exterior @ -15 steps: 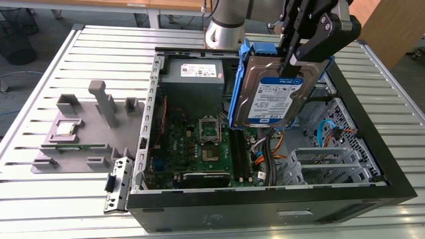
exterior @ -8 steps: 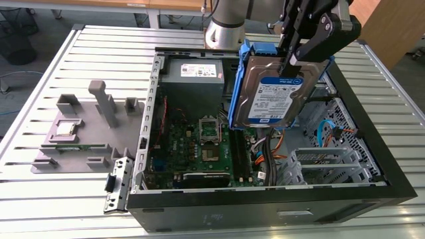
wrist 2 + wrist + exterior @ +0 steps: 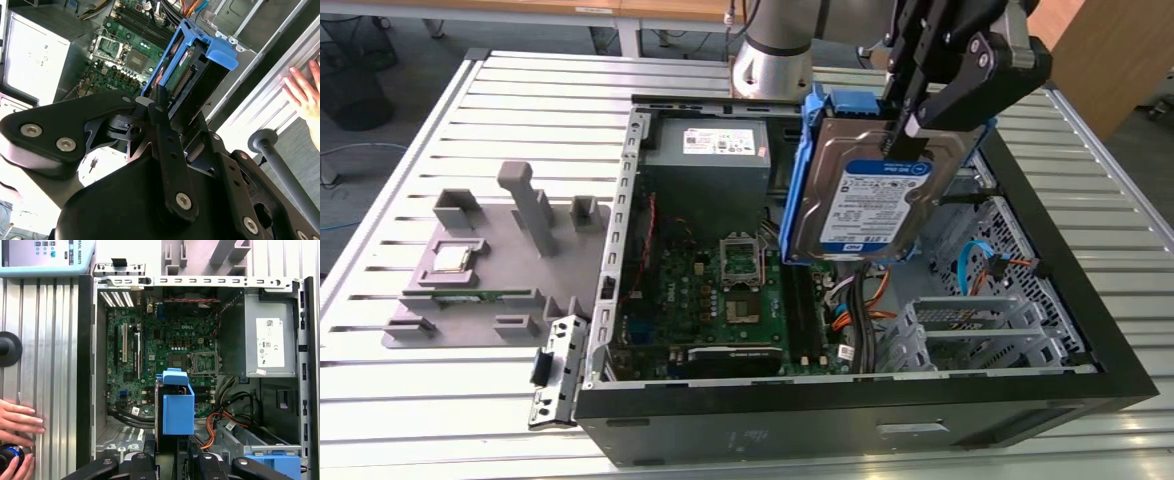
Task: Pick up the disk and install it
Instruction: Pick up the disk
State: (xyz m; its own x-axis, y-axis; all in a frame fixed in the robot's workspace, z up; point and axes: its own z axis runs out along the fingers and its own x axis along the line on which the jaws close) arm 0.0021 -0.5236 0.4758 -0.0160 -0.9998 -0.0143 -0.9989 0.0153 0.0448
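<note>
Bench (image 3: pixel 400 420) carries the open case (image 3: pixel 854 420); metal cage (image 3: pixel 994 320) sits by the case's wall on the exterior view's right; disk (image 3: pixel 874 205) hangs on edge over the case's middle, long axis upright, directly below the jaws, clenched on its upper end.

We saw a silver disk (image 3: pixel 874 200) with a white-and-blue label and a blue frame. The gripper (image 3: pixel 907 135) was black. The motherboard (image 3: pixel 707 290) was green, the case (image 3: pixel 854 420) black, the ribbed table (image 3: pixel 427 400) silver-grey, the fixture (image 3: pixel 480 270) grey and the cables (image 3: pixel 215 427) orange.
</note>
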